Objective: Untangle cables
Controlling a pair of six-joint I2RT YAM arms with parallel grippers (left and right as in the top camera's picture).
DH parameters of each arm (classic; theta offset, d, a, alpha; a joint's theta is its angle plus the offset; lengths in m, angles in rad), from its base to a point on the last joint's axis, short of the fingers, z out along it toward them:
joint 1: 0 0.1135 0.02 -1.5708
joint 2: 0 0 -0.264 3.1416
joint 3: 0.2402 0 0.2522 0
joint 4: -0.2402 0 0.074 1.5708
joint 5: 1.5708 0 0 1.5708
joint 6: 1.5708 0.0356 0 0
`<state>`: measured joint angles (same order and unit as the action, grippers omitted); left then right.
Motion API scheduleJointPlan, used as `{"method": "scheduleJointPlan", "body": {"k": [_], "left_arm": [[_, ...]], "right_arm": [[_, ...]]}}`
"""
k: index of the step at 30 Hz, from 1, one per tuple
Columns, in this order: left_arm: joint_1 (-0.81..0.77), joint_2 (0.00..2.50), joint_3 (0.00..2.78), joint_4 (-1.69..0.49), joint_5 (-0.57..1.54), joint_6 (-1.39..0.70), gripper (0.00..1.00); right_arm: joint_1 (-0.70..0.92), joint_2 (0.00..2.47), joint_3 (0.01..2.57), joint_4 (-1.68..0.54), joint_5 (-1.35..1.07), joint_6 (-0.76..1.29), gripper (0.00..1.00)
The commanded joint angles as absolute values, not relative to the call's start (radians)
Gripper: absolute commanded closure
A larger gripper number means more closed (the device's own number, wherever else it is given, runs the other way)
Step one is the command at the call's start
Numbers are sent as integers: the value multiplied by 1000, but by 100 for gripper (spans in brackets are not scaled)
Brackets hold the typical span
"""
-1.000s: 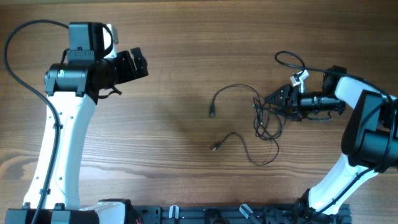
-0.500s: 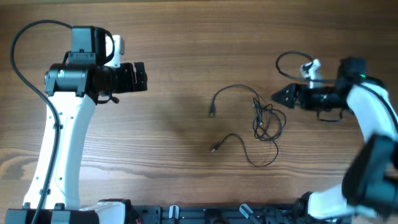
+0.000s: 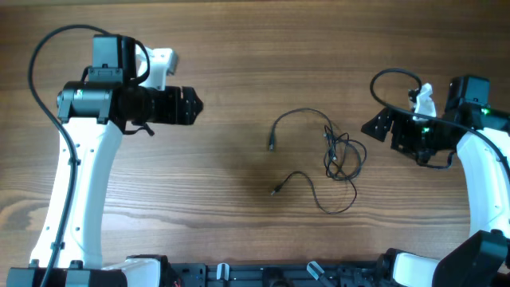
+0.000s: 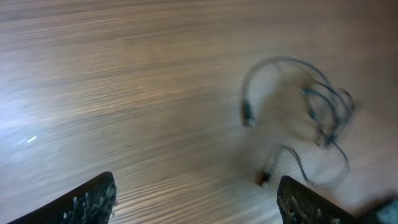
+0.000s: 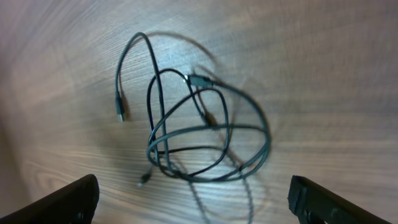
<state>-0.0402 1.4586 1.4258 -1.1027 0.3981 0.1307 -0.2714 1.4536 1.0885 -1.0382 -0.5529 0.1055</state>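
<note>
The cables (image 3: 328, 137) lie mid-table as one thin dark tangle of loops. One loose end arcs left to a plug (image 3: 272, 146), and another plug (image 3: 276, 190) lies lower down. My right gripper (image 3: 370, 127) hovers open just right of the tangle and touches nothing. The right wrist view has the tangle (image 5: 208, 118) ahead of the wide-apart fingers (image 5: 62, 202). My left gripper (image 3: 195, 105) is open well to the left, pointing towards the cables. They are blurred (image 4: 323, 118) at the far right in the left wrist view, beyond its fingertips (image 4: 93, 199).
A thick black robot cable (image 3: 394, 76) loops above the right arm, and another (image 3: 48, 48) arches over the left arm. A dark rail (image 3: 239, 275) runs along the table's front edge. Bare wood (image 3: 231, 159) lies between the left gripper and the cables.
My right gripper has drawn back to the right, off the tangle's edge. The left gripper has turned and reached further right. The cables lie almost as before.
</note>
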Motion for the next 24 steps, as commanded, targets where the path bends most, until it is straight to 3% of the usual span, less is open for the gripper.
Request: {"method": "scheduleJointPlan", "body": {"k": [1, 8, 11, 15, 22, 24], "left_arm": [[-44, 1455, 1424, -1117, 553, 284, 15], [-56, 1455, 1423, -1129, 553, 284, 15], [-68, 1455, 1420, -1135, 553, 284, 15], [-91, 1455, 1410, -1137, 553, 284, 16], [-125, 1455, 1405, -1142, 553, 284, 15], [-134, 1455, 1405, -1142, 553, 284, 15]], "right_arm": [[-233, 1461, 1078, -1040, -585, 349, 0], [-89, 1462, 1009, -947, -547, 455, 1], [-19, 1463, 972, -901, -445, 476, 14], [62, 1463, 916, -802, -379, 471, 19], [153, 1467, 852, -709, -332, 471, 34], [164, 1467, 850, -699, -332, 471, 43]]}}
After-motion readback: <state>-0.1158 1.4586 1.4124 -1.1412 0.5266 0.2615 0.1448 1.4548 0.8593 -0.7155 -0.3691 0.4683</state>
